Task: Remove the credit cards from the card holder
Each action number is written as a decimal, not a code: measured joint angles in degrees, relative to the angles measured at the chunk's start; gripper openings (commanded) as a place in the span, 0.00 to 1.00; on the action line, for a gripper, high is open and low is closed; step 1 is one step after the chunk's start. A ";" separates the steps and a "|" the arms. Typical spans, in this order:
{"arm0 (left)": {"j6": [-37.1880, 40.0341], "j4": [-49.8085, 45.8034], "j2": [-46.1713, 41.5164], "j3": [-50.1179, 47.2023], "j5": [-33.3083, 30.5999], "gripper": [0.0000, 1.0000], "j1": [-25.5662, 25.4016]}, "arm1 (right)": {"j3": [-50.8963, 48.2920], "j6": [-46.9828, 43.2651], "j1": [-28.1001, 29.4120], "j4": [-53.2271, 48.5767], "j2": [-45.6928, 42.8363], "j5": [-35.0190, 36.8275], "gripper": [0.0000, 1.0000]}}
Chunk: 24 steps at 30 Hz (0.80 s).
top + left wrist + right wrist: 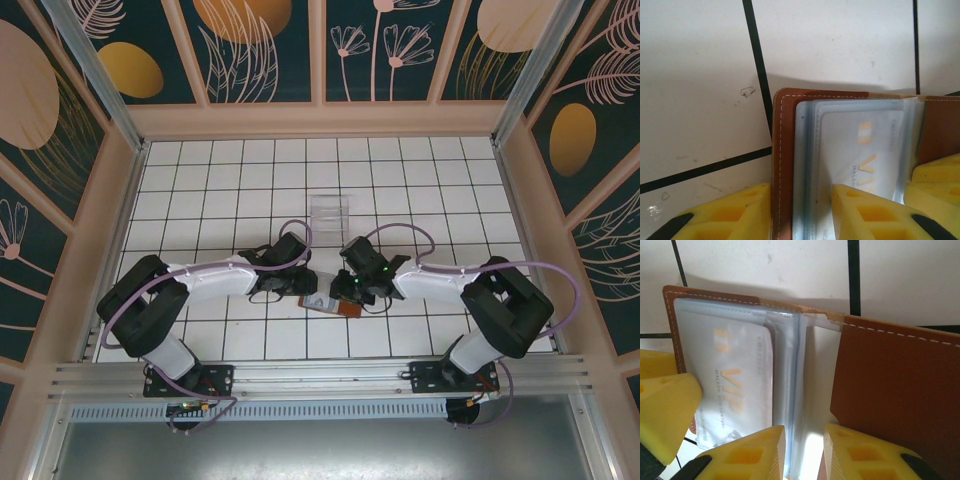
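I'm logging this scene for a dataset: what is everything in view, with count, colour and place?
card holder: one, reddish-brown leather, lying open on the table between the two grippers
credit cards: at least one visible, pale with orange VIP lettering, inside the holder's clear sleeves
clear plastic tray: one, transparent, farther back, mid-table
table: one, white tiles with dark lines
wall panels: several, dark teal with tan plant patterns, around the table
left gripper: one, yellow fingers apart, at the holder's stitched edge
right gripper: one, yellow fingers, at the holder's fold

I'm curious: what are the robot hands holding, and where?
The right gripper holds nothing, its fingers apart over the card holder by its clear sleeves at the fold; left gripper straddles its stitched edge, grip unclear.
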 measured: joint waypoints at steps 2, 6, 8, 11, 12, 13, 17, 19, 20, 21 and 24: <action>-0.02 0.09 0.15 -0.02 0.00 0.34 0.00 | -0.04 0.00 -0.22 0.85 0.42 -0.22 0.27; -0.02 0.17 0.15 -0.04 -0.02 0.32 0.04 | -0.04 0.02 -0.28 1.70 0.96 -0.61 0.29; -0.04 0.35 0.09 -0.20 -0.02 0.31 0.04 | -0.04 -0.02 -0.28 1.90 1.07 -0.81 0.29; -0.04 0.66 -0.17 -0.52 -0.04 0.31 0.07 | 0.07 -0.02 -0.44 1.90 1.27 -1.14 0.30; -0.04 0.83 -0.26 -0.68 -0.04 0.31 0.07 | 0.15 -0.02 -0.48 1.86 1.31 -1.22 0.30; -0.04 0.92 -0.33 -0.76 -0.04 0.31 0.04 | 0.24 -0.02 -0.52 1.79 1.44 -1.27 0.30; -0.04 1.29 -0.39 -1.03 -0.04 0.30 0.07 | 0.90 -0.02 -0.61 1.14 1.95 -1.51 0.31; -0.07 1.42 -0.44 -1.11 -0.04 0.31 0.07 | 1.33 -0.04 -0.59 0.74 2.16 -1.64 0.33; -0.07 1.49 -0.46 -1.16 -0.02 0.31 0.07 | 1.49 -0.02 -0.59 0.74 2.27 -1.68 0.33; -0.04 1.53 -0.48 -1.22 -0.02 0.31 0.07 | 1.73 -0.04 -0.59 0.57 2.51 -1.70 0.34; -0.04 1.73 -0.50 -1.33 -0.02 0.31 0.07 | 2.34 -0.04 -0.59 -0.13 2.89 -1.75 0.35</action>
